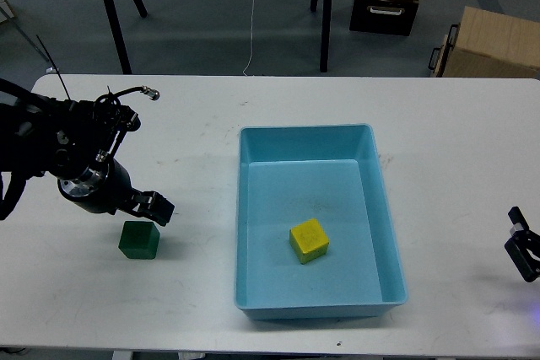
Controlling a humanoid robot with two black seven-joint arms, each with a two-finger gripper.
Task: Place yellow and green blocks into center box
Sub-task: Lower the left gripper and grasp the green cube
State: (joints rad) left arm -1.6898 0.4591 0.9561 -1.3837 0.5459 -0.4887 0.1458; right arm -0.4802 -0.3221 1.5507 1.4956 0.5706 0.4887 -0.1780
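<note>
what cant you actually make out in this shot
- Right gripper, head view: cut off by the right edge, finger state unclear.
- Yellow block in the blue box: its underside is hidden.

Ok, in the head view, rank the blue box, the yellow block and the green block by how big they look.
1. blue box, by far the largest.
2. and 3. yellow block and green block: they look about alike, so I won't rank them. The left claw sits above the green block without covering it.
</note>
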